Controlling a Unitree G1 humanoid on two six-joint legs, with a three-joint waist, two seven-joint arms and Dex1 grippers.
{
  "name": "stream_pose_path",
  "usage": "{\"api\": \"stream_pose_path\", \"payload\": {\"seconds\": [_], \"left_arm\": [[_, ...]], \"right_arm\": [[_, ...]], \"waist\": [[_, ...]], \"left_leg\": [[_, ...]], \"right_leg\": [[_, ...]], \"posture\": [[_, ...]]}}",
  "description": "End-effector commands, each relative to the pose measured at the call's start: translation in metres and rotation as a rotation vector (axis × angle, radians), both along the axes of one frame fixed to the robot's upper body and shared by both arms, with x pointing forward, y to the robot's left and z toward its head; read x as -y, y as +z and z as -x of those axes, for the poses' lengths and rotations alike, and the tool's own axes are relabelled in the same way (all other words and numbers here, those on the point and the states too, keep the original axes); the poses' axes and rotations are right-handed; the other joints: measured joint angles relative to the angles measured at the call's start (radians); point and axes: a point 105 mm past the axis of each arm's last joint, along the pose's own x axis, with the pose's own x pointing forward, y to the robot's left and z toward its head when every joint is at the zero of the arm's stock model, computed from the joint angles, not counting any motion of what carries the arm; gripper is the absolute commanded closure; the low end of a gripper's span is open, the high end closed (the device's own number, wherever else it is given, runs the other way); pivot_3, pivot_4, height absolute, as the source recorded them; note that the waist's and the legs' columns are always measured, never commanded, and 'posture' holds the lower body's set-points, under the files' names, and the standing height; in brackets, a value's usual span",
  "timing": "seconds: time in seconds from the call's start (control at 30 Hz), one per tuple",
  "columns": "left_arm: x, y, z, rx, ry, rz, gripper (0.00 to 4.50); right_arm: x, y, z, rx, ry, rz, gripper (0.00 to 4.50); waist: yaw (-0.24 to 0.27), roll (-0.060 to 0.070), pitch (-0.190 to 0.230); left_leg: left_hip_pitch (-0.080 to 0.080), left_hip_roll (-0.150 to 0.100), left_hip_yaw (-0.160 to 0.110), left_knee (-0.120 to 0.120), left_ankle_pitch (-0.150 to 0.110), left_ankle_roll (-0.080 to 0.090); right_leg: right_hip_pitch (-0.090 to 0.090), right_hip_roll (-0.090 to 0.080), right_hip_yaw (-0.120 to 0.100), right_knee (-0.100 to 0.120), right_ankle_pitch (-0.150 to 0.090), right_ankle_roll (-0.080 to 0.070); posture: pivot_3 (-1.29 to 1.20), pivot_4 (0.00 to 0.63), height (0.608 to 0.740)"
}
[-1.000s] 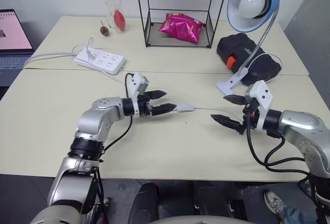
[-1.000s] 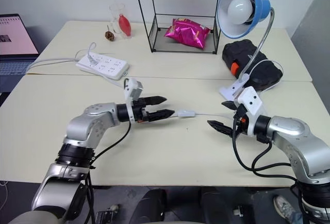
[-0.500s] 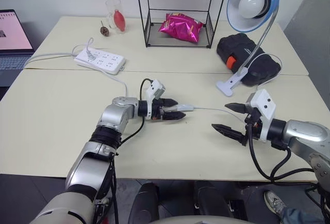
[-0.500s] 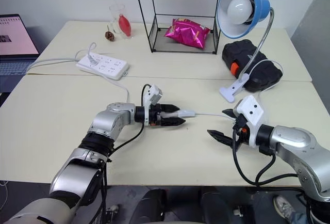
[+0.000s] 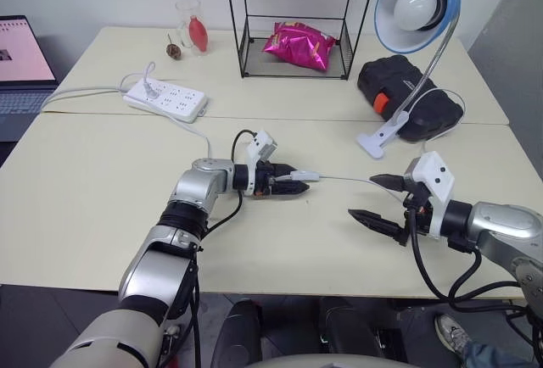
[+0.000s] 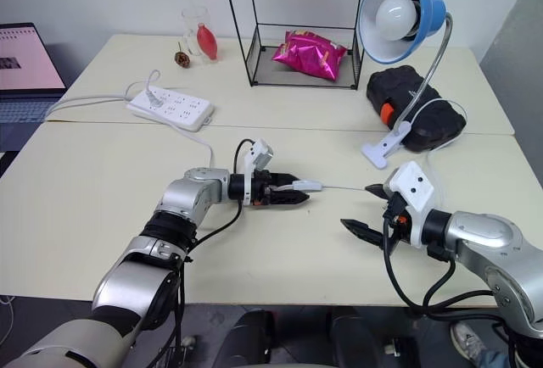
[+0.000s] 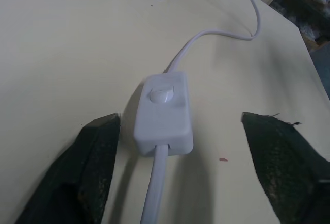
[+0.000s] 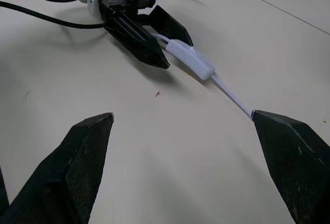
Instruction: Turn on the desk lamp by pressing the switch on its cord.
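The blue desk lamp [image 5: 417, 8] stands at the back right on its white clip base [image 5: 373, 142], and its bulb looks unlit. Its thin white cord [image 5: 348, 180] runs left across the table to the small white switch [image 5: 305, 177]. My left gripper [image 5: 293, 184] is held roughly level just above the table with one black finger on each side of the switch. In the left wrist view the switch [image 7: 162, 113] sits between the fingers [image 7: 98, 167] with a gap on both sides, so the jaws are open. My right gripper [image 5: 365, 197] hovers wide open to the right, holding nothing.
A white power strip [image 5: 165, 101] lies at the back left, with a laptop [image 5: 21, 54] beyond the table's left edge. A wire rack holding a pink bag [image 5: 297, 46], a glass [image 5: 191, 29] and a black case [image 5: 407, 97] line the back.
My left gripper slid right until its fingers straddle the switch, and they have drawn closer together. The right gripper eased back a little toward the front edge.
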Motion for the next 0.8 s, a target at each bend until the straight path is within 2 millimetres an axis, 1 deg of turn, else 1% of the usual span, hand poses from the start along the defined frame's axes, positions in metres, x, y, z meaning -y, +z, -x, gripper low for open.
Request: {"api": "stream_pose_path", "payload": {"seconds": [0.03, 0.3, 0.4, 0.53, 0.63, 0.73, 0.8], "left_arm": [[0.004, 0.0, 0.001, 0.015, -0.023, -0.01, 1.78], [0.005, 0.001, -0.003, 0.053, -0.015, -0.013, 3.38], [0.005, 0.003, -0.004, 0.073, -0.013, -0.009, 3.38], [0.007, 0.011, -0.001, 0.224, -0.037, -0.025, 3.38], [0.007, 0.029, -0.003, 0.399, 0.002, -0.014, 3.38], [0.006, 0.042, 0.005, 0.476, 0.014, 0.022, 3.38], [0.006, 0.051, 0.011, 0.524, 0.024, 0.052, 3.38]], "right_arm": [[-0.001, 0.012, 0.002, 0.062, 0.011, 0.008, 0.0], [0.0, 0.011, 0.002, 0.062, 0.012, 0.015, 0.0], [0.0, 0.011, 0.002, 0.061, 0.012, 0.016, 0.0], [-0.005, 0.011, 0.005, 0.061, 0.019, -0.032, 0.0], [-0.021, 0.017, 0.015, 0.045, 0.042, -0.209, 0.0], [-0.035, 0.004, 0.029, -0.04, 0.035, -0.314, 0.0], [-0.041, -0.004, 0.028, -0.093, -0.02, -0.401, 0.0]], "waist": [[0.0, 0.0, 0.0], [0.0, 0.0, 0.0], [0.0, 0.0, 0.0], [0.0, 0.0, 0.0], [0.0, 0.0, 0.0], [0.001, 0.0, 0.0], [-0.001, 0.0, 0.0]], "left_leg": [[0.0, 0.0, 0.0, 0.0, 0.0, 0.0], [0.0, 0.0, 0.0, 0.0, 0.0, 0.0], [0.0, 0.0, 0.0, 0.0, 0.0, 0.0], [0.0, 0.0, 0.0, 0.0, 0.0, 0.0], [0.0, 0.0, 0.0, 0.0, 0.0, 0.0], [-0.001, 0.001, -0.002, -0.001, 0.0, 0.0], [-0.001, 0.001, -0.002, -0.001, 0.0, 0.0]], "right_leg": [[0.0, 0.0, 0.0, 0.0, 0.0, 0.0], [0.0, 0.0, 0.0, 0.0, 0.0, 0.0], [0.0, 0.0, 0.0, 0.0, 0.0, 0.0], [0.0, 0.0, 0.0, 0.0, 0.0, 0.0], [0.0, 0.0, 0.0, 0.0, 0.0, 0.0], [0.0, 0.0, -0.001, 0.0, 0.0, 0.0], [0.0, 0.0, -0.001, 0.0, 0.0, 0.0]], "posture": [[0.0, 0.15, 0.74], [0.0, 0.15, 0.74], [0.0, 0.15, 0.74], [0.0, 0.15, 0.74], [0.0, 0.15, 0.74], [0.0, 0.15, 0.74], [0.0, 0.15, 0.74]]}}
